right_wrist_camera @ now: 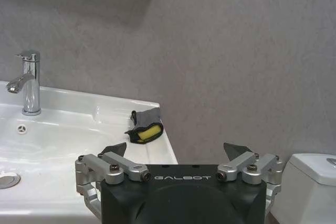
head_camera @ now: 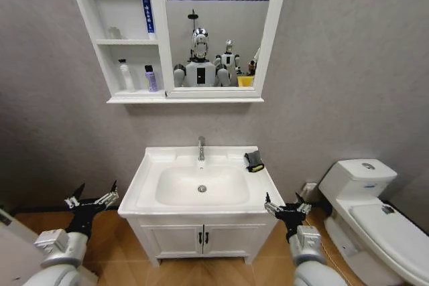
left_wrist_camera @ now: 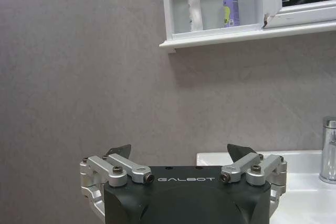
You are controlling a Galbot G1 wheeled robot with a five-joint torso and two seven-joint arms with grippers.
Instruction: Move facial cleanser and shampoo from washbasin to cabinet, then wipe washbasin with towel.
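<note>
The white facial cleanser (head_camera: 125, 75) and the purple shampoo (head_camera: 151, 78) stand side by side on the lowest shelf of the wall cabinet (head_camera: 127, 41); the left wrist view shows the facial cleanser (left_wrist_camera: 195, 8) and the shampoo (left_wrist_camera: 230, 7) there too. The folded black towel (head_camera: 254, 161) with its yellow-green edge lies on the washbasin's (head_camera: 151, 177) back right corner, and the towel (right_wrist_camera: 145, 126) also shows in the right wrist view. My left gripper (head_camera: 94, 197) hangs open, low and left of the washbasin. My right gripper (head_camera: 287, 207) is open by its front right corner.
A white toilet (head_camera: 369, 199) stands right of the washbasin. A chrome tap (head_camera: 201, 148) rises at the basin's back, and a two-door floor cupboard (head_camera: 201, 238) sits beneath. A tall blue-and-white tube (head_camera: 145, 8) stands on the cabinet's upper shelf. The mirror (head_camera: 214, 25) reflects robots.
</note>
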